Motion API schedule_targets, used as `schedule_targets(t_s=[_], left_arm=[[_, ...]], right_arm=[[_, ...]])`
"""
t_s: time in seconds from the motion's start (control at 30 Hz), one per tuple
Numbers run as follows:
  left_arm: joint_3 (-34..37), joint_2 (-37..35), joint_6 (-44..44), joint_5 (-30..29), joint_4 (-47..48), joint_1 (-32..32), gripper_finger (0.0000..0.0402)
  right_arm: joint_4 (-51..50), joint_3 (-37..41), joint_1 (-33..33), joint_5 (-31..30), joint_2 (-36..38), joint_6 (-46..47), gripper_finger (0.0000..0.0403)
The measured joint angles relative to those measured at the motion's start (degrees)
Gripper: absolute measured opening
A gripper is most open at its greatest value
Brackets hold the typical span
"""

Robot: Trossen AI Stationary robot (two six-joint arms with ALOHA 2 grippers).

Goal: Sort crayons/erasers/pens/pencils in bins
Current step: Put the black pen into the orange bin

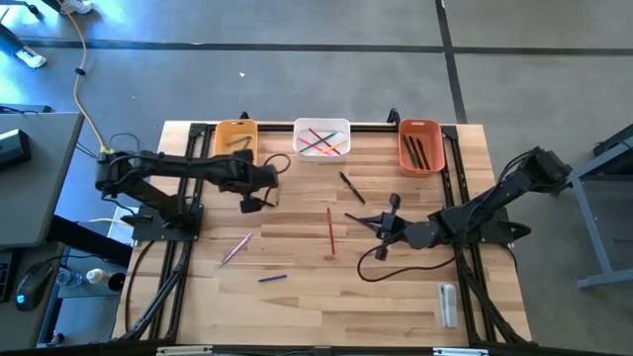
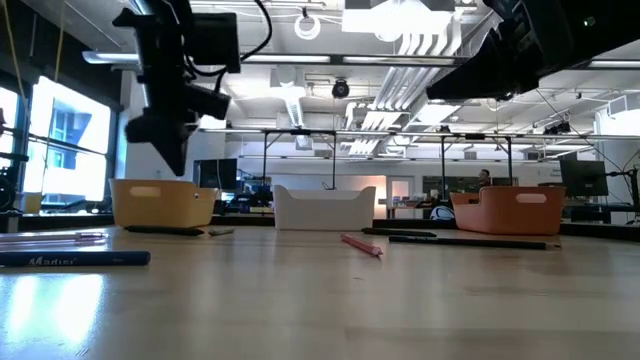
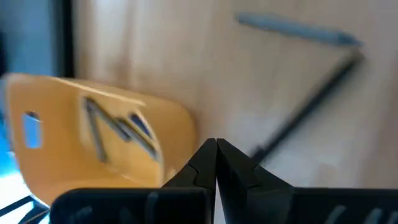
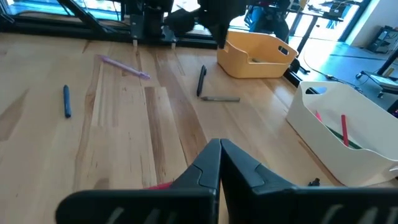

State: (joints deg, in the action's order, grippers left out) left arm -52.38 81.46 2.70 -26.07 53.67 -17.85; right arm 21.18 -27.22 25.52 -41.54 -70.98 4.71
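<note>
My left gripper [image 1: 253, 201] [image 3: 216, 149] is shut and empty, raised above the table [image 2: 172, 150] just in front of the yellow-orange bin [image 1: 235, 138], which holds a few dark sticks. A black pen [image 3: 305, 112] and a grey stick [image 3: 298, 28] lie on the table below it. My right gripper [image 1: 364, 221] [image 4: 219, 149] is shut and empty over the table's middle, beside a red pencil [image 1: 329, 229]. The white bin [image 1: 321, 138] holds several coloured pencils. The red-orange bin [image 1: 420, 146] holds dark pens. Another black pen [image 1: 351, 186] lies in front of the white bin.
A pink pencil [image 1: 235, 249] and a short blue stick [image 1: 273, 279] lie near the left front. A whitish oblong item [image 1: 447, 302] lies at the right front. A dark cable loop [image 1: 386, 267] lies below my right arm. The three bins line the far edge.
</note>
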Motion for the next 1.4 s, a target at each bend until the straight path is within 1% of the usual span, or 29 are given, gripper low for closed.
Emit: schedule_targets(t_s=[0.07, 0.13, 0.17, 0.23, 0.3, 0.4, 0.53, 0.63, 0.7, 0.73, 0.83, 0.93, 1.03, 1.17, 1.27, 1.4], left_arm=[[0.0, 0.1, 0.0, -2.0, -3.9, 0.2, 0.0], [0.2, -1.3, 0.0, -2.1, -9.4, 0.9, 0.0], [0.9, -2.5, 0.0, -1.9, -13.0, 1.5, 0.0], [3.8, -5.5, 0.7, 0.7, -21.6, 2.7, 0.0], [8.1, -8.5, 0.9, 5.4, -31.0, 3.6, 0.0], [16.4, -12.5, 0.5, 11.4, -46.7, 5.1, 0.0], [29.1, -15.2, 0.5, 17.9, -73.2, 7.0, 0.0], [36.9, -15.4, 0.9, 23.0, -93.0, 7.5, 0.0], [40.8, -15.4, 0.5, 25.4, -102.2, 7.5, 0.0], [42.4, -15.4, 0.3, 25.9, -105.5, 7.5, 0.0], [45.6, -15.4, 0.3, 25.4, -112.5, 7.2, 0.0], [46.6, -15.4, 0.0, 25.3, -115.0, 5.9, 0.0], [46.7, -15.4, -0.6, 25.9, -115.0, 4.1, 0.0], [46.7, -15.4, -1.6, 28.0, -114.8, 1.9, 0.0], [46.7, -15.4, -2.4, 29.8, -114.8, 1.3, 0.0], [46.7, -15.4, -2.5, 30.2, -114.7, 1.2, 0.0]], right_arm=[[-1.0, 0.0, -0.1, 0.0, 0.0, 0.2, 0.0], [-2.4, 0.0, -0.5, 0.1, 0.0, 1.8, 0.0], [-3.0, 0.0, -0.8, 0.2, 0.0, 3.2, 0.0], [-4.8, 0.0, -1.1, 0.8, 0.0, 6.0, 0.0], [-6.3, 0.0, -1.2, 1.3, 0.0, 7.5, 0.0], [-6.8, 0.0, -1.2, 0.7, 0.0, 8.4, 0.0], [-5.1, 0.0, -2.4, 0.6, 0.0, 10.1, 0.0], [-4.8, 0.0, -4.8, 2.2, 0.0, 11.7, 0.0], [-5.1, 0.0, -7.6, 4.9, 0.0, 13.4, 0.0], [-5.4, 0.0, -9.3, 7.2, 0.0, 14.2, 0.0], [-6.0, 0.0, -15.1, 13.0, 0.0, 17.5, 0.0], [-8.2, 0.0, -20.8, 16.9, 0.0, 18.9, 0.0002], [-10.2, 0.0, -24.0, 17.9, 0.0, 19.3, 0.0007], [-13.9, -0.6, -26.0, 18.9, -0.1, 21.1, 0.0015], [-20.1, -4.9, -26.4, 19.1, -2.3, 21.7, 0.0022], [-33.3, -15.1, -28.0, 17.9, -8.8, 19.8, 0.003]])
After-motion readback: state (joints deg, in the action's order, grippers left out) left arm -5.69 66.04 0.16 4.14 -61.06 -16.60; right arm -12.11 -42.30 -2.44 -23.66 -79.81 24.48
